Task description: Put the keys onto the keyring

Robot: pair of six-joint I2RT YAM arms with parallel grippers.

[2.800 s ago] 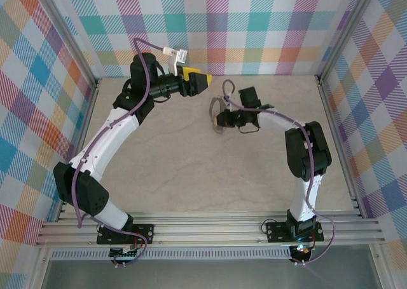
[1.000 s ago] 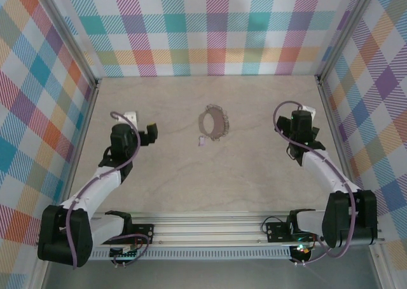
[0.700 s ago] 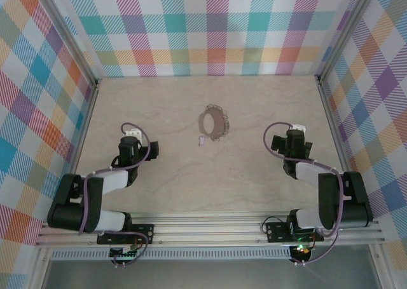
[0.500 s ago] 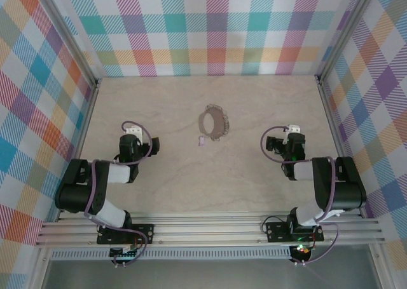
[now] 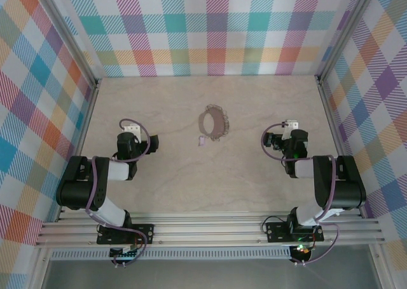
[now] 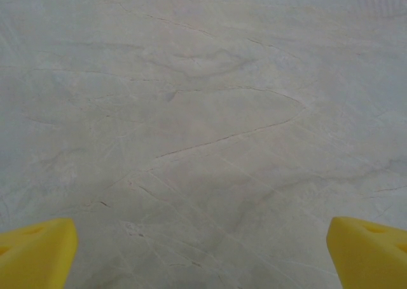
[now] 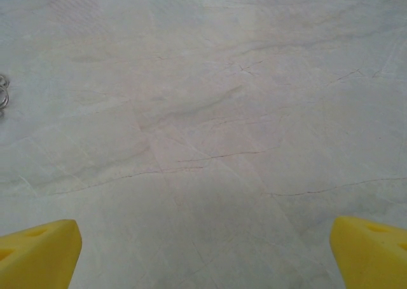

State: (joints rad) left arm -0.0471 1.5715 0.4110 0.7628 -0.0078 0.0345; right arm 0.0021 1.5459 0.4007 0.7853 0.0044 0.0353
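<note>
— So, where's the key (image 5: 202, 140)?
— It lies flat on the table (image 5: 254, 105), just at the near-left edge of the ring (image 5: 213, 121). It's too small to tell whether it touches the rim.
— And the ring?
— Flat too, mid-table toward the far wall, well apart from both arms.
— Jaws?
— On the left gripper (image 5: 152, 145) they're spread wide and hold nothing. Its wrist view has the yellow fingertips (image 6: 35, 254) in the two bottom corners, over bare table. The right gripper (image 5: 270, 141) gapes the same way, fingertips (image 7: 38, 251) far apart.
— Where do they sit?
— Both arms are folded low, one on each side of the ring, grippers pointing inward. A few silvery loops (image 7: 2, 92) show at the left edge of the right wrist view.
</note>
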